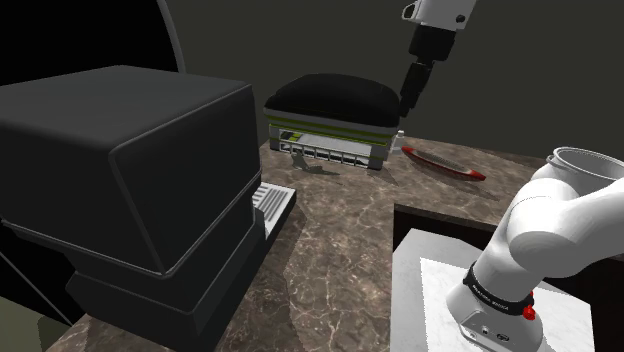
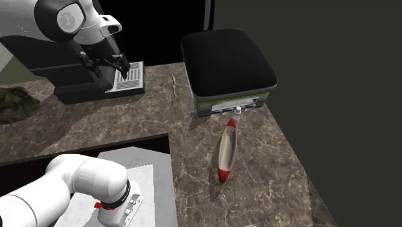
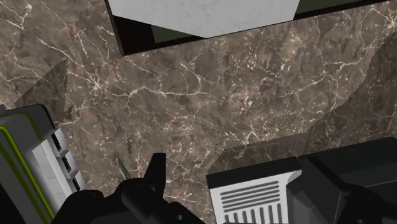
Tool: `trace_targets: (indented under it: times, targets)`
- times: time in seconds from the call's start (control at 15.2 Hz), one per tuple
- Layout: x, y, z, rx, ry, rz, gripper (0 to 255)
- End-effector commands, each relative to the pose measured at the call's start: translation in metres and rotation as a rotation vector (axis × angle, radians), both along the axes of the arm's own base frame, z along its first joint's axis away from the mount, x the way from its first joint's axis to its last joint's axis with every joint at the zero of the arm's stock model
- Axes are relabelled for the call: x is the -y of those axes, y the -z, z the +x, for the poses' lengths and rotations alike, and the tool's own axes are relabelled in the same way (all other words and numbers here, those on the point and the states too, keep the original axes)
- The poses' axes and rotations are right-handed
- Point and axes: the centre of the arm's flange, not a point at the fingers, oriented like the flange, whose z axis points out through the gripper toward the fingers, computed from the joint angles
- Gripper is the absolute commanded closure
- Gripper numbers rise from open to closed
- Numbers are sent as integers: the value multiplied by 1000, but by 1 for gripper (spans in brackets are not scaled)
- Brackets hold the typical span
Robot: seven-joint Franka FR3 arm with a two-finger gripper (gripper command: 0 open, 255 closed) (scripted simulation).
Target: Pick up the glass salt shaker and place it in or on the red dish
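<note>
The salt shaker [image 2: 237,113] is a small clear bottle with a pale cap. It stands on the marble counter against the front of a black-topped appliance [image 2: 227,61], and it is a tiny pale shape [image 1: 399,136] in the shoulder view. Beside it lies the red dish [image 2: 225,149], long and shallow with a grey inside; it is a red sliver [image 1: 446,164] in the shoulder view. My gripper [image 2: 104,66] hangs open and empty high above the counter, well away from both. One black finger [image 3: 156,170] shows in the wrist view over bare marble.
A big black coffee machine [image 1: 130,180] with a slotted drip tray [image 3: 254,198] takes up the shoulder view's left. A small grey bent piece [image 1: 306,164] lies on the counter [image 1: 350,230] near the appliance. The stand [image 2: 154,187] sits in a gap at the counter's edge.
</note>
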Motion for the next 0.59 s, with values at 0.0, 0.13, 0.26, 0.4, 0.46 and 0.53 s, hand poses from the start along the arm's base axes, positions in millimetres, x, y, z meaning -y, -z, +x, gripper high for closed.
trace_targets:
  times: [0.0, 0.13, 0.26, 0.4, 0.46, 0.53]
  targets:
    - [0, 0, 0, 0, 0, 0, 0]
    - [21, 13, 7, 6, 8, -4, 0]
    - [42, 26, 13, 12, 16, -7, 0]
    - [63, 39, 20, 18, 24, -11, 0]
    - [74, 45, 23, 21, 28, -13, 0]
    - [85, 51, 26, 24, 32, -15, 0]
